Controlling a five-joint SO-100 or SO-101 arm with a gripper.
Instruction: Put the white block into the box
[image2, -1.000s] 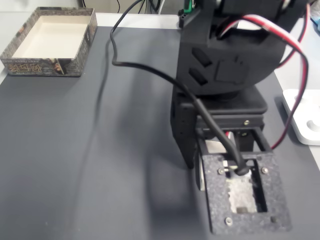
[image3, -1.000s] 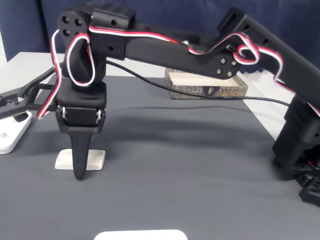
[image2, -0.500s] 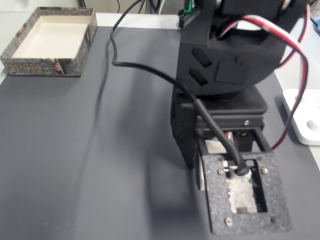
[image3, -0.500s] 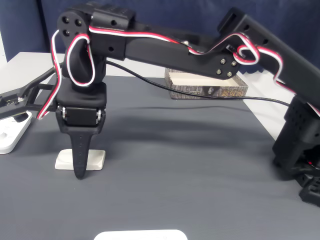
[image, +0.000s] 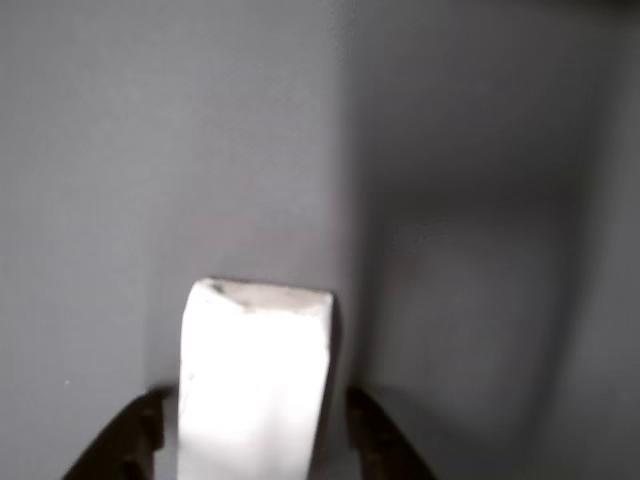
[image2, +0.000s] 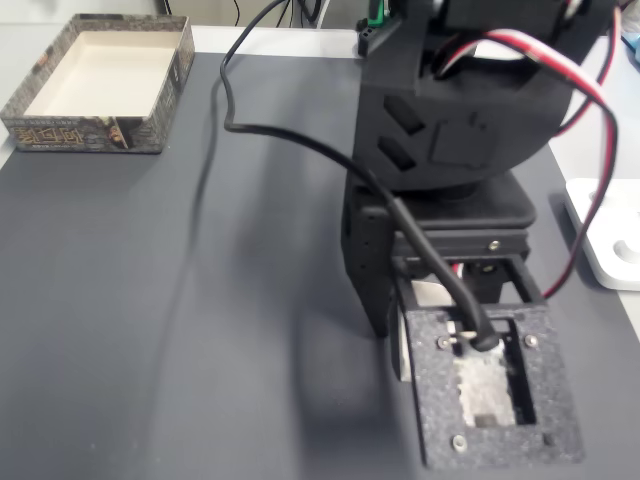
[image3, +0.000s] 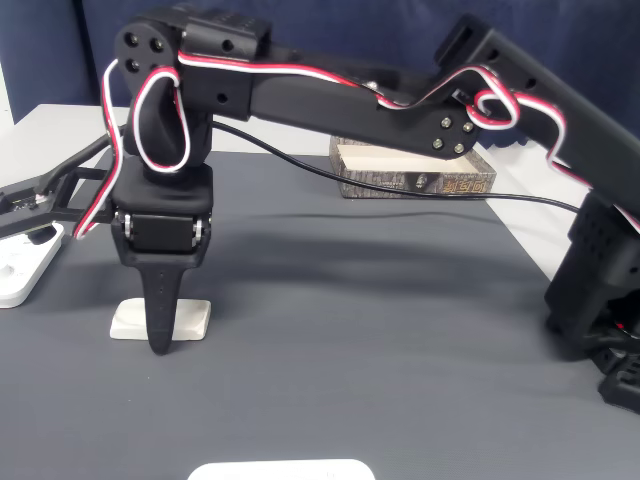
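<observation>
Currently: plain white rectangular block (image: 255, 385) lies flat on the dark grey table (image3: 380, 330) between the black fingers (image: 135, 440).
Fingers straddle it; contact cannot be told. Shallow speckled-rim box (image2: 100, 82), cream inside, stands well apart, holding nothing.

The gripper (image3: 160, 340) is lowered onto the grey mat (image3: 350, 330) at 8 o'clock, straddling the white block (image3: 185, 318) lying flat there; the box (image3: 415, 170) is seen at 12 o'clock, behind the arm (image3: 400, 100)

One white block (image3: 160, 318), one box (image2: 98, 82), two white plates (image3: 25, 268).
</observation>
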